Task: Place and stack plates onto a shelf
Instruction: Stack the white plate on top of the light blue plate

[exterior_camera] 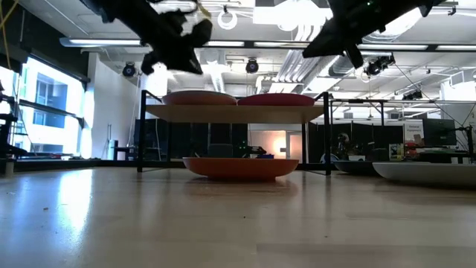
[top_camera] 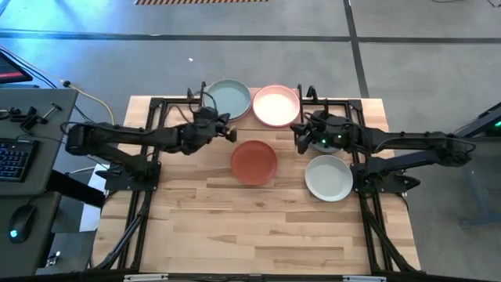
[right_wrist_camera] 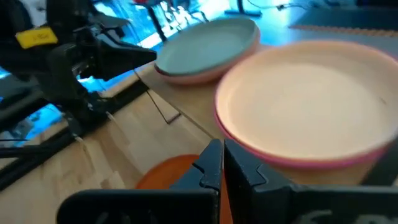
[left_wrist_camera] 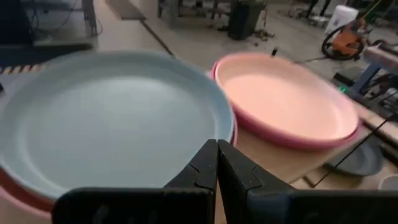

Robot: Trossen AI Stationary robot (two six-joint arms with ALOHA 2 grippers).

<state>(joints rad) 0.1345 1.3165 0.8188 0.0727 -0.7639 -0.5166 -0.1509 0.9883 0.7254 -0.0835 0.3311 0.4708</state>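
Observation:
The shelf stands at the table's far edge and carries two stacks. The left stack has a sage green plate on top, with pink and reddish rims showing below it. The right stack has a peach plate on top, over a pink rim. A terracotta plate and a pale grey-white plate lie flat on the tabletop. My left gripper is shut and hovers just near of the sage plate. My right gripper is shut and hovers near the peach plate, above the table.
In the low view the terracotta plate sits in front of the shelf's black legs. A dark shallow shape lies low on the right, beside the pale plate. Bare wood stretches toward the near edge. A desk with a keyboard stands left of the table.

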